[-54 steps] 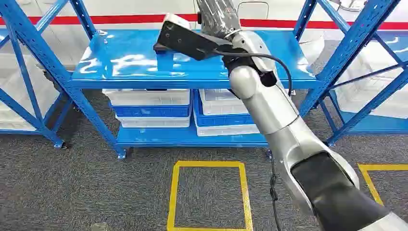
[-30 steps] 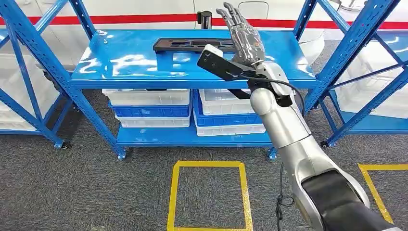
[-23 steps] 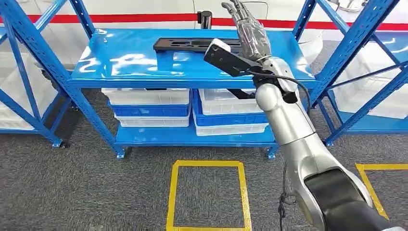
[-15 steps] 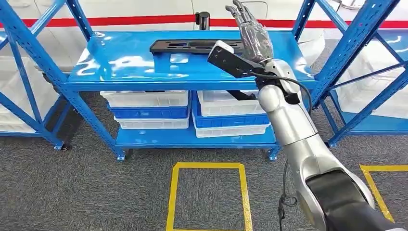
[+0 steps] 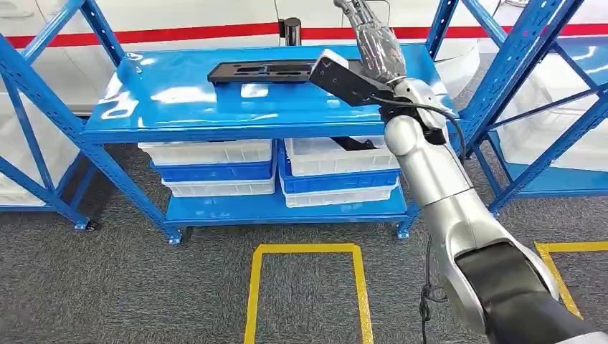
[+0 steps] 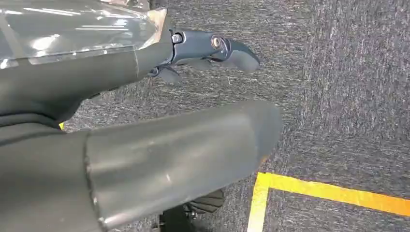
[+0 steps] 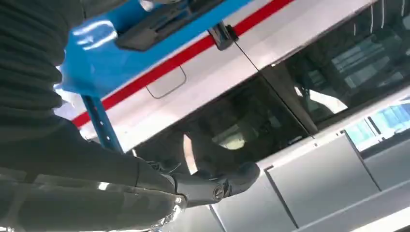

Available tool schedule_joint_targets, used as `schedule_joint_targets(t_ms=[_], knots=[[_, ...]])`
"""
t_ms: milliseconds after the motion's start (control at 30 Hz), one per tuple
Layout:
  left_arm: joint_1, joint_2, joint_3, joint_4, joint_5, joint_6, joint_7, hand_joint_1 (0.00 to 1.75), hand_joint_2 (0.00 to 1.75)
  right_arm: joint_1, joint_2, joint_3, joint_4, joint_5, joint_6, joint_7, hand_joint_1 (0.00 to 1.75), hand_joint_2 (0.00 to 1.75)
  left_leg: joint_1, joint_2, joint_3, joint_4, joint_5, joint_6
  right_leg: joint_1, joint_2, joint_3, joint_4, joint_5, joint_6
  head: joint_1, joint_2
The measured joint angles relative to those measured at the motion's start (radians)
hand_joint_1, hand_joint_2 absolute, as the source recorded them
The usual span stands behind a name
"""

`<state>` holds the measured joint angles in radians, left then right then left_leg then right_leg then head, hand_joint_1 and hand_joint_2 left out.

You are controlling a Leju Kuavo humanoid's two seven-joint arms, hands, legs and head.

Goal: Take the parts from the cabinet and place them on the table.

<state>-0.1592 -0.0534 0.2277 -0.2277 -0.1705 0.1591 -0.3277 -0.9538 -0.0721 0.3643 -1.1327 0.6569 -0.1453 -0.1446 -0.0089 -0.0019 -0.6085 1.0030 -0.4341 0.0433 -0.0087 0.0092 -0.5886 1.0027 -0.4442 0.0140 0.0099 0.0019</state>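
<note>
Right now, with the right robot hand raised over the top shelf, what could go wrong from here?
1. The right robot hand is open and lifted above the black part, off to one side; lowering it straight may miss the part.
2. The part lies near the back edge of the blue shelf; a push could slide it off behind.

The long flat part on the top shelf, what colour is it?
Black. The flat part lies on the blue shelf, seen best in the head view.
</note>
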Motion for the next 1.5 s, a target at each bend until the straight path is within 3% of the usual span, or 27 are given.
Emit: schedule_joint_targets(t_ms=[33,100,167,267,333,367,467,500,533,567,667,700,800,833,867,900,967,1000,1033,1133,1200,1267,1333,1367,1400,1467,1500], knots=[[-0.001,0.002,0.002,0.000,0.000,0.000,0.000,0.00,0.00,-0.009,0.003,0.002,0.007,-0.002,0.000,0.000,0.00,1.75,-0.003,0.000,0.001,0.000,-0.002,0.002,-0.005,0.000,0.000,-0.003,0.000,0.003,0.000,0.000],[0.002,0.003,0.010,0.000,0.003,0.001,0.000,0.00,0.00,-0.017,0.008,0.005,0.021,-0.012,-0.001,-0.009,0.00,1.75,-0.004,0.000,-0.002,-0.016,-0.005,0.014,0.003,0.000,0.008,0.018,0.018,0.023,0.001,0.000],[0.003,0.004,0.017,0.000,0.003,0.001,-0.001,0.00,0.00,-0.036,0.013,0.008,0.043,-0.023,-0.004,-0.023,0.00,1.75,0.000,-0.002,0.031,-0.026,0.004,0.019,0.000,-0.003,-0.010,0.047,-0.008,0.018,0.002,0.000],[0.003,0.006,0.023,0.000,0.003,0.001,-0.002,0.00,0.00,-0.063,0.023,0.014,0.079,-0.037,-0.012,-0.038,0.00,1.75,0.000,-0.002,0.033,-0.025,0.004,0.025,-0.004,-0.002,-0.122,0.255,-0.093,0.009,0.002,0.000],[0.007,0.006,0.024,0.001,0.003,0.001,-0.002,0.00,0.00,-0.064,0.026,0.016,0.103,-0.041,-0.015,-0.043,0.00,1.75,0.000,-0.004,0.036,-0.024,0.000,0.024,-0.006,-0.002,-0.173,0.327,-0.108,0.024,0.002,0.000],[0.008,0.006,0.024,0.001,0.003,0.001,-0.002,0.00,0.00,-0.064,0.027,0.018,0.110,-0.044,-0.015,-0.047,0.00,1.75,0.001,-0.006,0.039,-0.023,-0.004,0.021,-0.008,-0.003,-0.164,0.290,-0.087,0.038,0.003,0.000],[0.009,0.006,0.024,0.002,0.003,0.001,-0.001,0.00,0.00,-0.082,0.033,0.020,0.130,-0.051,-0.018,-0.055,0.00,1.75,0.005,-0.007,0.057,-0.017,-0.024,0.004,-0.021,-0.009,-0.050,0.013,0.046,0.078,0.003,0.000],[0.008,0.007,0.026,0.002,0.003,0.001,0.000,0.00,0.00,-0.087,0.034,0.021,0.139,-0.053,-0.021,-0.058,0.00,1.75,0.002,-0.007,0.059,-0.012,-0.029,-0.003,-0.012,-0.012,-0.052,0.001,0.022,0.059,0.002,0.000],[0.008,0.008,0.027,0.002,0.003,0.001,0.000,0.00,0.00,-0.093,0.036,0.023,0.146,-0.053,-0.021,-0.058,0.00,1.75,0.000,-0.006,0.054,-0.013,-0.034,-0.009,-0.006,-0.012,-0.038,0.001,0.008,0.031,0.003,0.000],[0.008,0.008,0.030,0.002,0.003,0.001,0.000,0.00,0.00,-0.092,0.039,0.024,0.150,-0.053,-0.022,-0.059,0.00,1.75,0.000,-0.005,0.053,-0.013,-0.038,-0.014,-0.007,-0.010,-0.037,0.001,0.029,0.021,0.000,0.000],[0.009,0.009,0.035,0.003,0.002,0.002,0.001,0.00,0.00,-0.098,0.045,0.024,0.161,-0.054,-0.025,-0.068,0.00,1.75,0.007,-0.002,0.045,0.021,-0.049,-0.029,-0.019,-0.007,-0.022,-0.001,0.024,0.001,0.001,0.000],[0.007,0.009,0.035,0.003,0.002,0.002,0.001,0.00,0.00,-0.104,0.050,0.024,0.164,-0.055,-0.029,-0.073,0.00,1.75,0.009,-0.002,0.018,0.072,-0.064,-0.037,-0.020,-0.007,-0.017,0.000,0.019,-0.006,-0.001,0.000],[0.009,0.009,0.039,0.004,0.002,0.001,0.002,0.00,0.00,-0.108,0.061,0.029,0.185,-0.062,-0.035,-0.084,0.00,1.75,0.018,-0.002,-0.121,0.285,-0.140,-0.054,-0.018,-0.006,-0.005,0.000,0.006,-0.016,-0.001,0.000],[0.010,0.009,0.039,0.005,0.002,0.000,0.002,0.00,0.00,-0.108,0.062,0.030,0.193,-0.063,-0.036,-0.085,0.00,1.75,0.020,-0.002,-0.151,0.310,-0.139,-0.055,-0.017,-0.005,0.000,0.000,0.001,-0.016,-0.001,0.000],[0.010,0.009,0.039,0.006,0.000,0.000,0.003,0.00,0.00,-0.108,0.063,0.033,0.198,-0.064,-0.039,-0.086,0.00,1.75,0.021,-0.001,-0.156,0.284,-0.109,-0.053,-0.017,-0.005,0.009,0.000,-0.005,-0.014,-0.001,0.000],[0.011,0.010,0.040,0.006,-0.001,0.000,0.003,0.00,0.00,-0.109,0.065,0.034,0.203,-0.065,-0.044,-0.087,0.00,1.75,0.021,-0.001,-0.137,0.223,-0.061,-0.050,-0.017,-0.005,0.018,0.000,-0.011,-0.012,-0.001,0.000],[0.010,0.011,0.040,0.006,-0.005,0.000,0.003,0.00,0.00,-0.113,0.071,0.037,0.210,-0.068,-0.053,-0.091,0.00,1.75,0.020,-0.001,-0.061,0.041,0.051,-0.038,-0.017,-0.004,0.039,-0.002,-0.025,-0.007,-0.001,0.000],[0.010,0.013,0.040,0.006,-0.006,0.000,0.005,0.00,0.00,-0.116,0.073,0.038,0.214,-0.070,-0.056,-0.092,0.00,1.75,0.016,-0.002,-0.042,0.001,0.049,-0.031,-0.016,-0.004,0.044,-0.002,-0.030,-0.003,0.000,0.000],[0.008,0.013,0.040,0.007,-0.007,0.000,0.006,0.00,0.00,-0.122,0.073,0.039,0.218,-0.070,-0.060,-0.094,0.00,1.75,0.011,-0.001,-0.043,0.001,0.008,-0.027,-0.013,-0.003,0.042,-0.005,-0.033,0.003,0.000,0.000],[0.010,0.014,0.041,0.008,-0.007,0.002,0.009,0.00,0.00,-0.123,0.076,0.043,0.227,-0.071,-0.065,-0.097,0.00,1.75,0.005,-0.002,-0.018,-0.014,0.026,-0.001,-0.004,-0.002,0.055,0.007,-0.024,0.028,0.002,0.000],[0.008,0.014,0.042,0.008,-0.007,0.002,0.009,0.00,0.00,-0.128,0.076,0.046,0.232,-0.071,-0.067,-0.097,0.00,1.75,0.008,-0.002,0.007,-0.022,0.032,0.008,-0.006,-0.005,0.035,0.050,-0.046,0.030,0.003,0.000],[0.007,0.015,0.042,0.008,-0.007,0.002,0.010,0.00,0.00,-0.132,0.079,0.050,0.238,-0.071,-0.067,-0.098,0.00,1.75,0.007,-0.002,0.010,-0.022,0.024,0.017,-0.007,-0.005,-0.057,0.200,-0.091,0.016,0.001,0.000],[0.009,0.015,0.043,0.008,-0.007,0.001,0.010,0.00,0.00,-0.125,0.079,0.053,0.245,-0.071,-0.067,-0.098,0.00,1.75,0.005,-0.004,0.015,-0.021,0.016,0.020,-0.005,-0.005,-0.136,0.303,-0.127,0.020,0.002,0.000],[0.011,0.013,0.043,0.008,-0.007,-0.001,0.010,0.00,0.00,-0.122,0.079,0.055,0.248,-0.071,-0.068,-0.098,0.00,1.75,0.003,-0.007,0.021,-0.021,0.010,0.020,-0.005,-0.005,-0.146,0.292,-0.115,0.028,0.002,0.000],[0.013,0.013,0.044,0.008,-0.007,-0.001,0.010,0.00,0.00,-0.121,0.079,0.055,0.251,-0.071,-0.068,-0.098,0.00,1.75,0.002,-0.009,0.028,-0.021,0.004,0.018,-0.004,-0.005,-0.130,0.233,-0.081,0.039,0.002,0.000],[0.013,0.011,0.044,0.008,-0.007,-0.001,0.010,0.00,0.00,-0.124,0.079,0.055,0.254,-0.071,-0.068,-0.098,0.00,1.75,0.001,-0.011,0.046,-0.021,-0.009,0.012,-0.004,-0.006,-0.062,0.053,0.013,0.054,0.002,0.000],[0.013,0.011,0.044,0.009,-0.007,-0.001,0.010,0.00,0.00,-0.124,0.079,0.056,0.256,-0.071,-0.068,-0.098,0.00,1.75,-0.001,-0.011,0.053,-0.020,-0.016,0.007,-0.004,-0.009,-0.043,-0.010,0.048,0.046,0.002,0.000]])
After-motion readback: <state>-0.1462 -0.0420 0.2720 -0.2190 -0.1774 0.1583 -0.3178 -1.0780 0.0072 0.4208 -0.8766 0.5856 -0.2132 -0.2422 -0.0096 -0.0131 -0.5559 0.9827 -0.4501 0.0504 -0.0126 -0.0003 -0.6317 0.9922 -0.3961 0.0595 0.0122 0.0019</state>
